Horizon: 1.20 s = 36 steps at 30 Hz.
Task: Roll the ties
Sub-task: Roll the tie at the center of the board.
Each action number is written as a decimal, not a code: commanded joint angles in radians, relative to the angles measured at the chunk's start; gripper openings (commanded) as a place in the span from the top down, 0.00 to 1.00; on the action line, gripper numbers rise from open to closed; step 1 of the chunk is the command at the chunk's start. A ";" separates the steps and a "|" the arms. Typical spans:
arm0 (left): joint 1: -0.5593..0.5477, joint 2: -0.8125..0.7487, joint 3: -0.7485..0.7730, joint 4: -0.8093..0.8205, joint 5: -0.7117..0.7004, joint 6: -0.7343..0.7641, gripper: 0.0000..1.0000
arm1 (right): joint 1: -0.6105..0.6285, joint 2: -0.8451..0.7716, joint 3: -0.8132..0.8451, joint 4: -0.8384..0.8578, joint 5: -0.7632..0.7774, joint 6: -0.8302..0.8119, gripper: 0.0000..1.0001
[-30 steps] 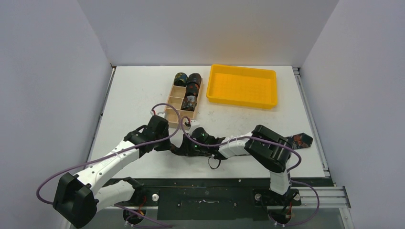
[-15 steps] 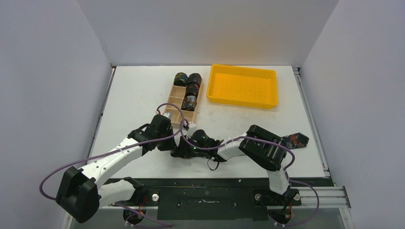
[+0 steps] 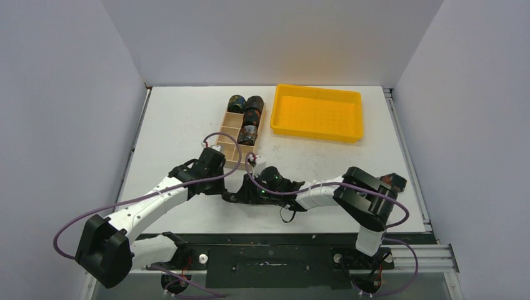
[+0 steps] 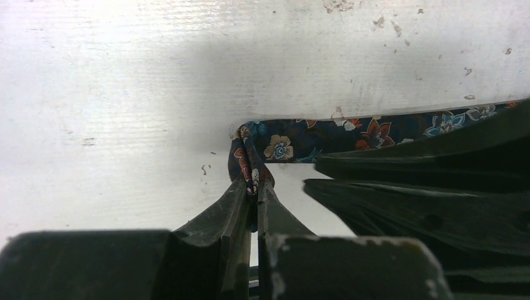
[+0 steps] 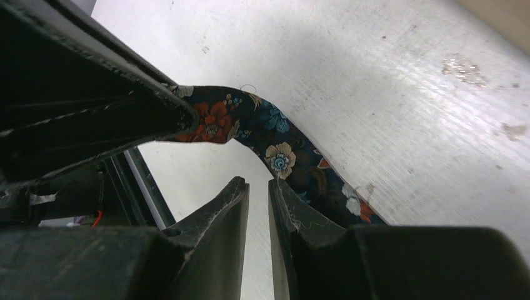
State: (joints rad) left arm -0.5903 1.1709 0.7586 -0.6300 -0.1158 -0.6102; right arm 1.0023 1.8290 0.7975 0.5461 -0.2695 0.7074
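A dark floral tie (image 4: 350, 132) lies on the white table. My left gripper (image 4: 253, 187) is shut on its folded narrow end, which is pinched upright between the jaws. In the right wrist view the tie (image 5: 281, 153) curves past the outside of my right gripper (image 5: 257, 182), whose jaws stand a narrow gap apart with nothing between them. In the top view the left gripper (image 3: 225, 190) and the right gripper (image 3: 242, 195) meet near the table's front middle. The tie's wide end (image 3: 394, 182) shows at the far right, and the rest is hidden under the right arm.
A light wooden compartment box (image 3: 230, 145) stands at the back middle and holds several rolled ties (image 3: 252, 117). A yellow plastic tray (image 3: 317, 112) sits to its right. The table's front edge runs just below the grippers.
Both grippers have shifted slightly right and back, still together at the tie's narrow end. The right arm's elbow has swung to the right.
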 commanded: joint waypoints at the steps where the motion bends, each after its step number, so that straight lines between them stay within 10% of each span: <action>1: -0.011 -0.007 0.073 -0.047 -0.063 0.033 1.00 | -0.019 -0.158 -0.049 -0.012 0.069 -0.052 0.79; 19: -0.203 0.330 0.254 -0.073 -0.171 -0.038 1.00 | -0.055 -0.577 -0.290 -0.240 0.343 -0.154 0.76; 36: -0.226 0.421 0.288 -0.011 -0.087 -0.086 0.62 | -0.063 -0.589 -0.342 -0.242 0.358 -0.149 0.76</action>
State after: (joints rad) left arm -0.8112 1.6211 1.0012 -0.6754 -0.2287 -0.6781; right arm 0.9482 1.2694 0.4576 0.2783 0.0570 0.5678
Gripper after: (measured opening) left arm 0.344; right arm 0.237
